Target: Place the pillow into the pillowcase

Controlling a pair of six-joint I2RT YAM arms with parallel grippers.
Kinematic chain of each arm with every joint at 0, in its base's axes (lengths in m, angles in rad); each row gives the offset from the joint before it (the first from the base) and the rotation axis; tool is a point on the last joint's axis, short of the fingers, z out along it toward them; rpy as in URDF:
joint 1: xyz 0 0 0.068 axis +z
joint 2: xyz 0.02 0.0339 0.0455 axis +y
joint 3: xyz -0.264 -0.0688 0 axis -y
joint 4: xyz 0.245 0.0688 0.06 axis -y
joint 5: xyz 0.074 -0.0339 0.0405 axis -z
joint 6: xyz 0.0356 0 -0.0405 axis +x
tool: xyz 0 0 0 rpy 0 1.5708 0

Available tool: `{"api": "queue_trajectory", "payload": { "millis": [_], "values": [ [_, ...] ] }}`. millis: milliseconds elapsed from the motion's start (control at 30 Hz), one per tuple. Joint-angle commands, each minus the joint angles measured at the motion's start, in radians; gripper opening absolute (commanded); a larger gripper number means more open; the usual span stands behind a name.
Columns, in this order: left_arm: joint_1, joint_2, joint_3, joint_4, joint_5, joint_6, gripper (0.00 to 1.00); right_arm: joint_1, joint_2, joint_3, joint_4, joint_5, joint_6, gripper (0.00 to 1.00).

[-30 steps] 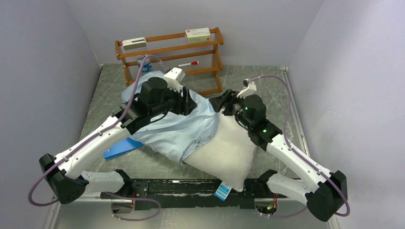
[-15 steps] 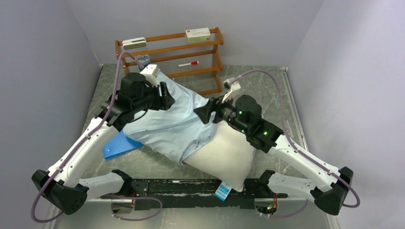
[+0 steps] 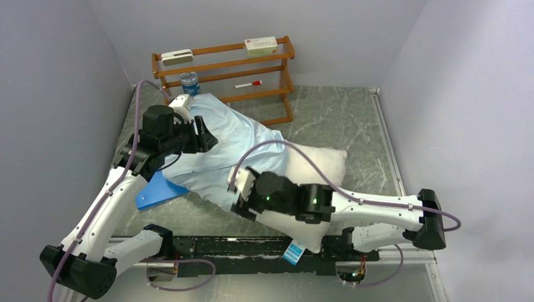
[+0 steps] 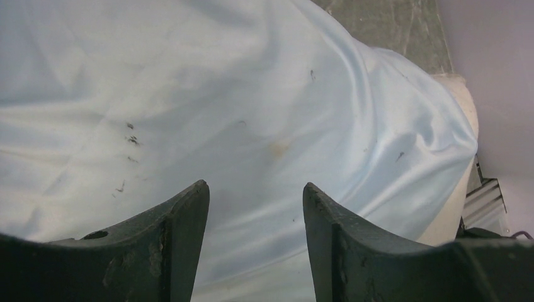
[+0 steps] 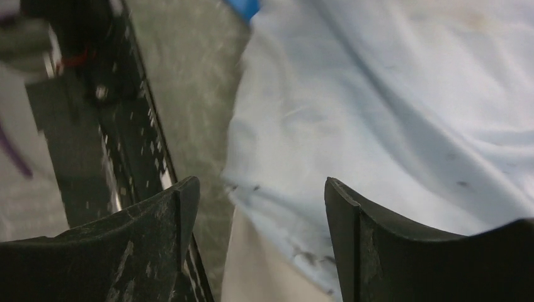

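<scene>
The pillow (image 3: 315, 179) lies slantwise on the counter (image 3: 340, 116), one corner pointing toward the far right and the other end reaching the near edge between the arm bases. The pillowcase (image 3: 230, 154) is drawn over its far-left part, wrinkled and bulging, while the right and near portions of the pillow are bare. The left pincer (image 4: 255, 189) hovers over the far-left stretch of the pillowcase, jaws spread apart with nothing between them; in the left wrist view the blue cloth fills the scene beyond its fingertips, not touching them. The right pincer (image 5: 258, 185) is moving well above the near-left edge of the pillowcase, where the hem meets bare pillow. Its jaws are also spread wide and hold nothing, with the hem and a strip of cream pillow lying just beyond the gap between them. A flat blue rectangle (image 3: 157, 192) pokes out from under the pillowcase on the left, and a wooden rack (image 3: 223, 69) stands at the back.
</scene>
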Motion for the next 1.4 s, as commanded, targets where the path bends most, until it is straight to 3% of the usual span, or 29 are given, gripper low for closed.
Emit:
{"api": "queue_trajectory", "payload": {
  "millis": [0, 200, 533, 633, 867, 967, 1000, 1067, 1100, 1367],
  "values": [
    [0.010, -0.024, -0.022, 0.013, 0.069, -0.002, 0.61, 0.128, 0.012, -0.004, -0.149, 0.154, -0.211, 0.77],
    [0.010, -0.033, -0.019, 0.006, 0.080, 0.032, 0.60, 0.268, 0.034, -0.005, -0.257, 0.399, -0.146, 0.81],
    [0.010, -0.065, -0.035, -0.009, 0.097, 0.069, 0.60, 0.295, 0.176, 0.008, -0.530, 0.587, 0.065, 0.85],
    [0.010, -0.066, -0.043, -0.005, 0.107, 0.065, 0.60, 0.297, 0.205, -0.017, -0.509, 0.594, 0.051, 0.99],
    [0.010, -0.081, -0.025, -0.033, 0.101, 0.080, 0.60, 0.298, 0.255, -0.120, -0.271, 0.599, -0.103, 0.98],
    [0.010, -0.091, -0.012, -0.040, 0.082, 0.087, 0.59, 0.265, 0.255, -0.165, -0.151, 0.567, -0.140, 0.84],
    [0.010, -0.097, -0.007, -0.038, 0.078, 0.083, 0.59, 0.252, 0.238, -0.175, -0.109, 0.532, -0.147, 0.65],
    [0.010, -0.102, 0.002, -0.029, 0.053, 0.077, 0.59, 0.236, 0.180, -0.190, -0.023, 0.501, -0.156, 0.17],
    [0.010, -0.101, 0.008, -0.024, 0.032, 0.083, 0.59, 0.230, 0.151, -0.189, 0.011, 0.484, -0.164, 0.03],
    [0.010, -0.056, 0.233, -0.005, -0.102, 0.117, 0.56, 0.220, 0.008, 0.000, 0.039, 0.437, -0.190, 0.00]
  ]
}}
